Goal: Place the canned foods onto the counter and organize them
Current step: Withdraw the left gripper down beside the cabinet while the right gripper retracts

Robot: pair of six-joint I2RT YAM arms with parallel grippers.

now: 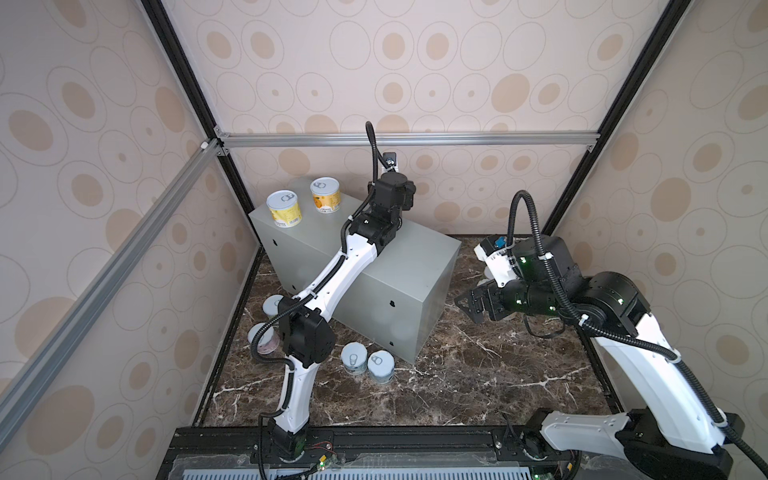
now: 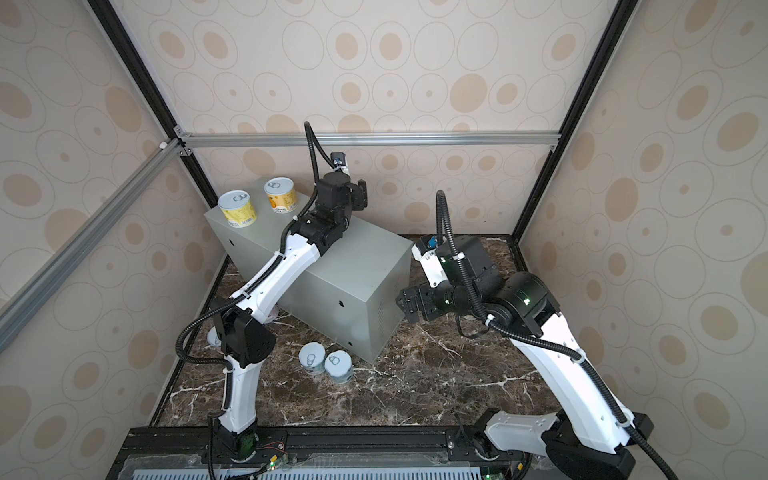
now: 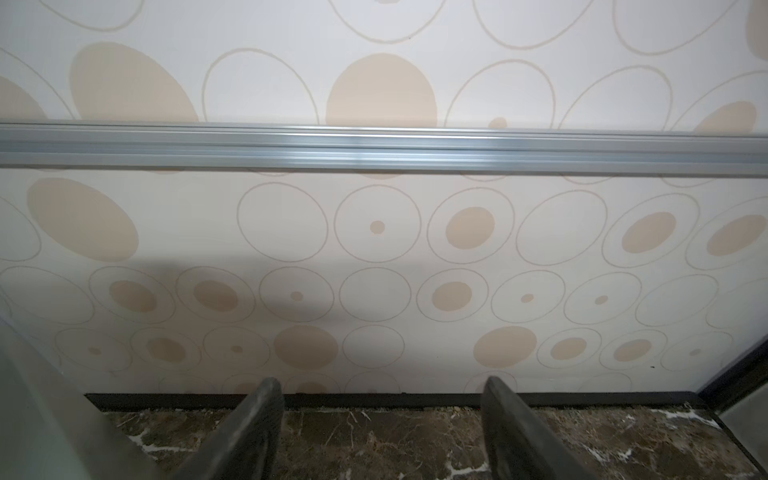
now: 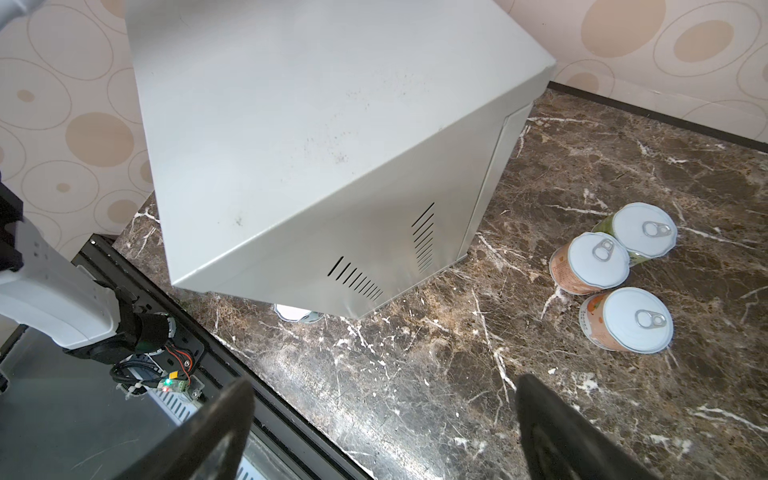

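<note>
Left gripper [image 3: 381, 384]: fingers [image 3: 266, 399] spread, nothing between them, facing the back wall past the desk's far edge.

Right gripper [image 4: 384, 386]: fingers spread and empty, held over the marble floor [image 1: 478, 374] near the desk's right end.

Desk [image 1: 415, 266]: yellow can [image 1: 284, 208] and orange can [image 1: 325, 194] stand upright at its far left corner, near each other but apart.

Floor:
- First pale can [image 1: 354, 358] and second pale can [image 1: 380, 365] stand just beside each other at the desk's front corner.
- Pink can [image 1: 262, 343] and grey-blue can [image 1: 271, 305] are partly hidden by the left arm.
- Green can [image 4: 644, 228], peach can [image 4: 596, 259] and peach-orange can [image 4: 633, 320] are clustered upright.
</note>
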